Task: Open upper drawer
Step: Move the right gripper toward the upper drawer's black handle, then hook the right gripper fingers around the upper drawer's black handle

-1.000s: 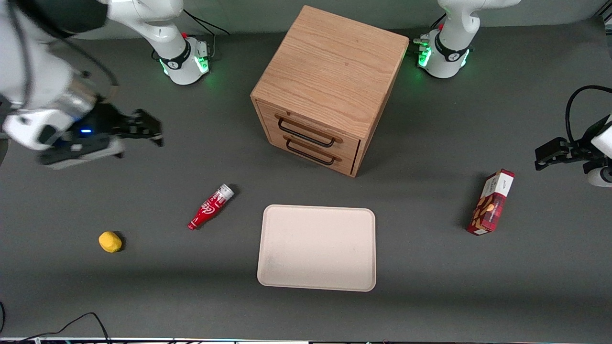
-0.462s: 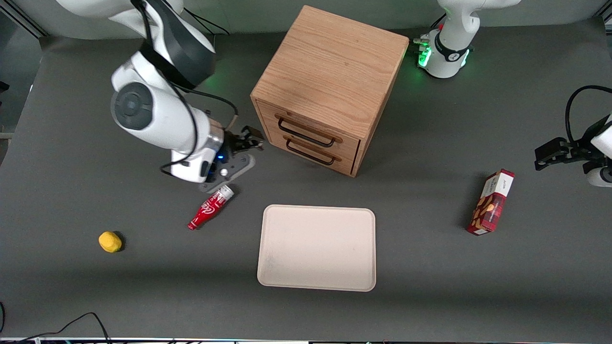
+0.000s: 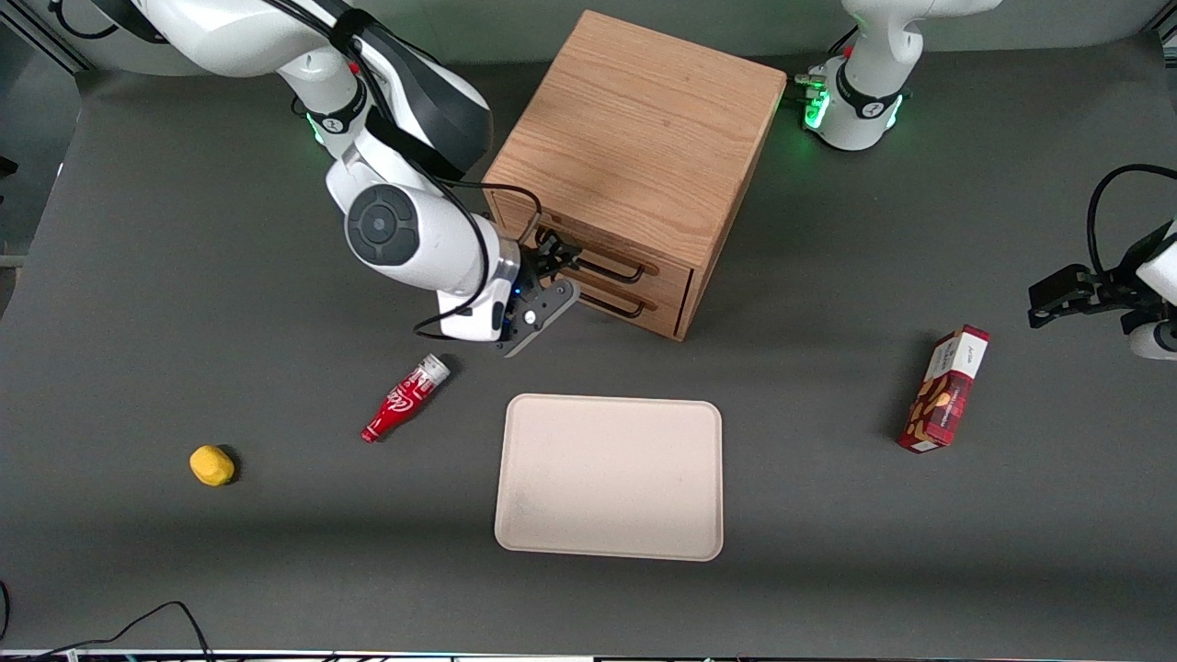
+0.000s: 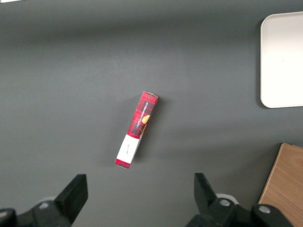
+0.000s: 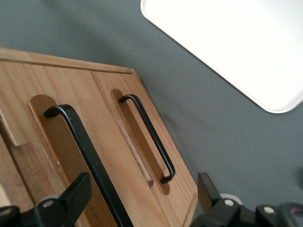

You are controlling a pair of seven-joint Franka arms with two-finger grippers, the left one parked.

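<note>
Grey surface (image 3: 184, 276) unchanged; the claw (image 3: 552, 257) has swung in from the working arm's end to the upper drawer (image 3: 602, 250). Its fingers (image 5: 71, 198) spread wide short of the handle (image 5: 90, 156), the drawer not yet pulled.

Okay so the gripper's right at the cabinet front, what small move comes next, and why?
Probably ease the gripper forward so its open jaws straddle the upper drawer's handle, then close. The drawer looks fully shut, and the handle sits ahead of the jaws, not yet gripped.
</note>
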